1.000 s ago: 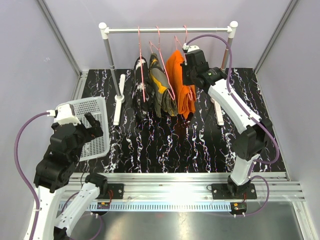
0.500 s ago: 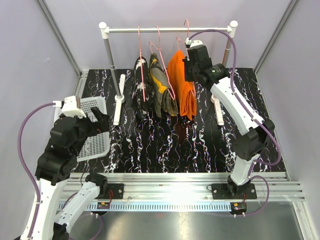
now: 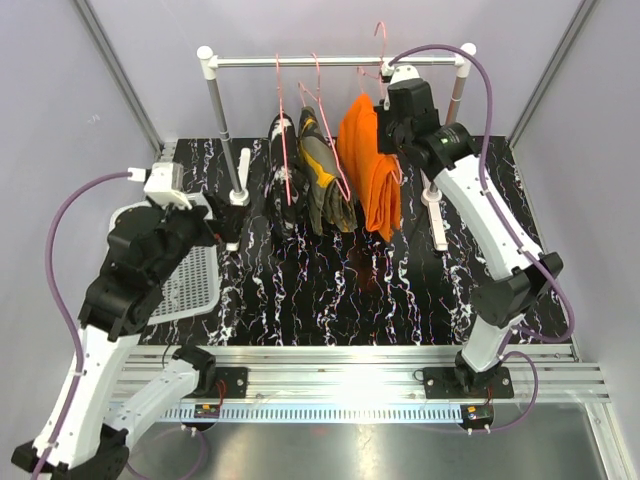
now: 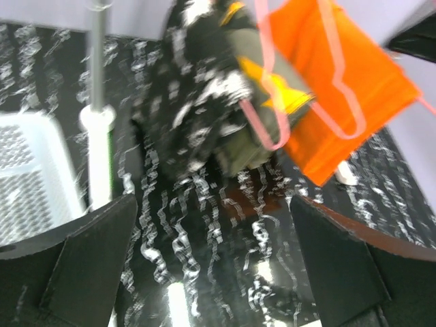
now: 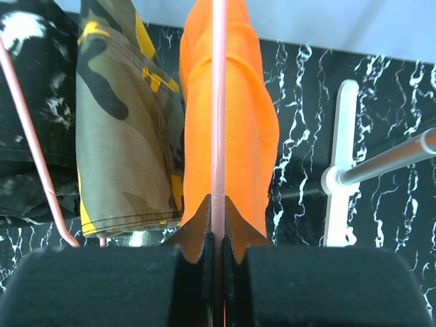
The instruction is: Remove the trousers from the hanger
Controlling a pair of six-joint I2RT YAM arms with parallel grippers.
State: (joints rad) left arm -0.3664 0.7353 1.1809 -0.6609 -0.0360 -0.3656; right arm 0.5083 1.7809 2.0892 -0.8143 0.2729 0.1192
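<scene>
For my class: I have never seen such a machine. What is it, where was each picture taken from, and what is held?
Two robot arms stand at a black marbled table. One picture looks down from above; the other two come from wrist cameras. Black speckled trousers and camouflage trousers hang on a rail. The right gripper is shut on the pink hanger carrying orange trousers. The left gripper is open and empty. A white basket lies at the left.
</scene>
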